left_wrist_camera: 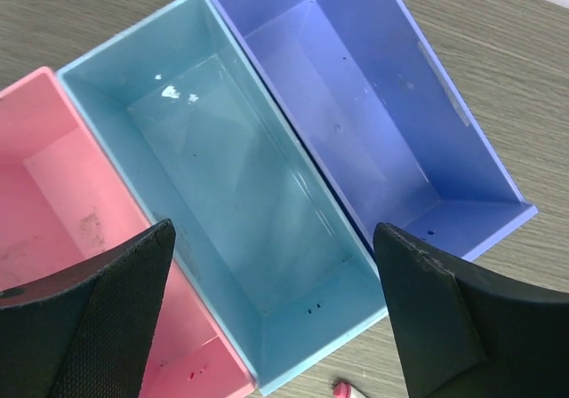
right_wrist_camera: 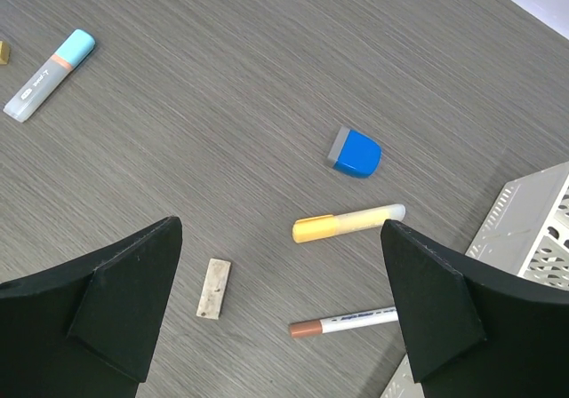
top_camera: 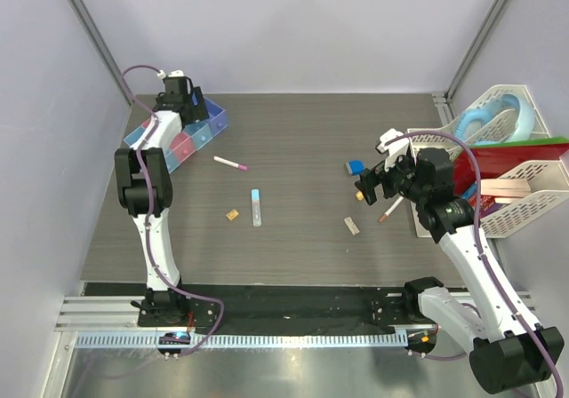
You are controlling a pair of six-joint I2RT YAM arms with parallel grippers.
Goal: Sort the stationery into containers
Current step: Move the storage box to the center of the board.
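We read the right gripper (right_wrist_camera: 280,229) as spread wide and carrying nothing, hanging over the yellow marker (right_wrist_camera: 347,223), which lies flat on the tabletop (right_wrist_camera: 222,149). Just beside it are the small blue block (right_wrist_camera: 356,152), a tan eraser (right_wrist_camera: 213,288) and the brown-red pen (right_wrist_camera: 342,321). The blue-capped tube (top_camera: 256,207), the pink-capped pen (top_camera: 230,163) and a second, smaller tan eraser (top_camera: 233,214) lie nearer the middle.

The left gripper (left_wrist_camera: 271,234) is likewise spread and empty, above the light blue box (left_wrist_camera: 222,194), between the pink box (left_wrist_camera: 53,176) and the purple box (left_wrist_camera: 373,105). All three look empty.

We judge every piece light and rigid. The pens and marker are smooth round barrels that may roll or slip, so we would pinch them across the barrel near mid-length. The block and erasers offer flat sides for a surer hold.

The brown-red pen's far end lies close to the white mesh basket (right_wrist_camera: 524,229), which leaves little room on that side. The marker has open tabletop around it. The containers (top_camera: 209,124) sit at the far left, well apart from this cluster, and their thin joined walls call for a centred drop.
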